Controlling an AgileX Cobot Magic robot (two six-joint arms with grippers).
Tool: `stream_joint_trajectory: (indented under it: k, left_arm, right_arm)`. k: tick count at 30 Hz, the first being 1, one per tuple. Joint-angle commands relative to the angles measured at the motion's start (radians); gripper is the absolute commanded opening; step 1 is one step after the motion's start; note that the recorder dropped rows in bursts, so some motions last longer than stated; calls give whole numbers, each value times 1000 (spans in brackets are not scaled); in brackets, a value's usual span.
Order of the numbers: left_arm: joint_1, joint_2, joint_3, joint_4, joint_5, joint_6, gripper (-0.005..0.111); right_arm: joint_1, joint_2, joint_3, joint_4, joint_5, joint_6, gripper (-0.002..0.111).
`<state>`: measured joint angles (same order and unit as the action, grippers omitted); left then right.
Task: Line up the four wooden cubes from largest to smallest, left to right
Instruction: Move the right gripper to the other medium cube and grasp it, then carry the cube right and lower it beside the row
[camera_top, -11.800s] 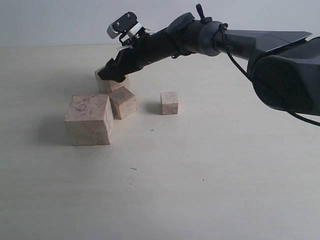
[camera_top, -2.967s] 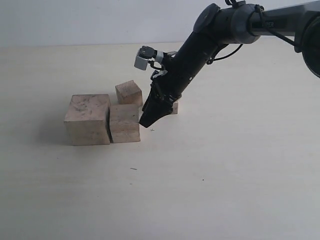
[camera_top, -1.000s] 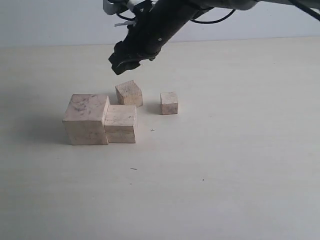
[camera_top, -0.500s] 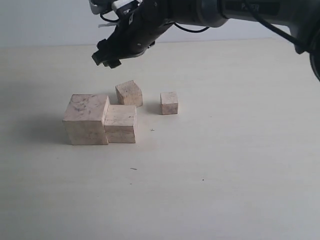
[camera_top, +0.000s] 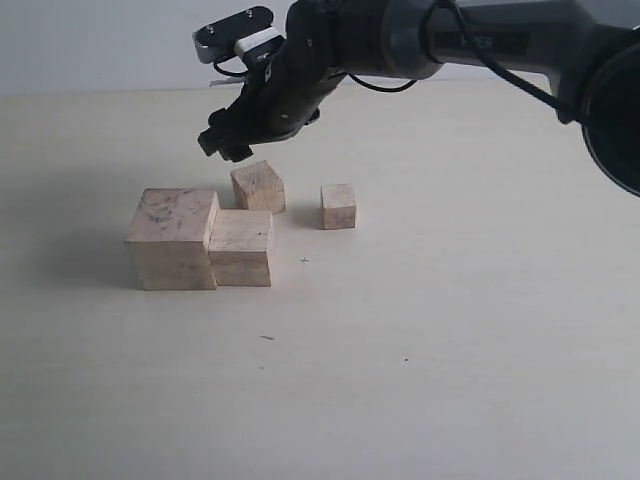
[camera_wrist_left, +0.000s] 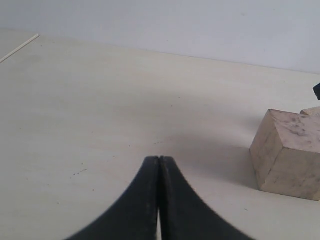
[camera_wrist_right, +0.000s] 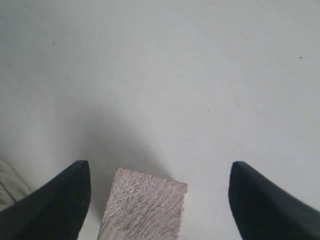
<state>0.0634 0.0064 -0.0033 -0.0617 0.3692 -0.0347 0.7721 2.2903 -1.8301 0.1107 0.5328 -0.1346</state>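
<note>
Hovering above the third cube (camera_top: 258, 187), the right fingers (camera_wrist_right: 55, 200) are spread wide and hold nothing. In the right wrist view that cube lies between them, nearer one finger than the other. The left fingers (camera_wrist_left: 150, 200) are pressed together and empty, with the largest cube (camera_wrist_left: 290, 150) some way ahead of them on the surface (camera_top: 450, 330).

In the exterior view the largest cube and the second-largest cube (camera_top: 241, 247) stand touching at the left, so the row looks half built. The third cube sits just behind the second-largest, turned at an angle to it. The smallest cube (camera_top: 338, 206) stands apart to the right.

Judging from this, the step in hand is a descent and grasp on the third cube, and several things could go wrong there. Because the cube is off-centre between the fingers, one finger would likely touch first and shove or spin it instead of clamping it. Its skewed faces could also let it twist out as the fingers close. It sits close to the second-largest cube, so a finger coming down on that side might nudge the placed pair and break their line. Setting it down afterwards risks bumping the smallest cube.
</note>
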Motion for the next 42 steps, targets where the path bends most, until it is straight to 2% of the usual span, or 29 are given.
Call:
stream_joint_trajectory:
  k: [1, 12, 14, 20, 25, 30, 36, 39, 42]
  left_arm:
    - [-5, -6, 3, -9, -10, 4, 0]
    - [-5, -6, 3, -9, -10, 4, 0]
    - [-5, -6, 3, -9, -10, 4, 0]
    - [-5, -6, 3, -9, -10, 4, 0]
    - [-5, -6, 3, -9, -10, 4, 0]
    - [-5, -6, 3, -9, -10, 4, 0]
    - [-5, -6, 3, -9, -10, 4, 0]
    - [-5, -6, 3, -9, -10, 4, 0]
    - [-5, -6, 3, -9, -10, 4, 0]
  right_arm:
    - [-5, 27, -4, -5, -1, 5, 73]
    - [-5, 73, -4, 11, 30, 7, 73]
    - [-5, 73, -4, 11, 37, 7, 69]
    - [-5, 73, -4, 11, 72, 7, 38]
    - [-5, 46, -4, 1, 117, 5, 2]
    - [-5, -57, -4, -75, 123, 3, 0]
    - [-13, -223, -4, -291, 169, -39, 0]
    - [-41, -277, -4, -256, 257, -132, 0]
    - [-96, -301, -4, -128, 374, -312, 0]
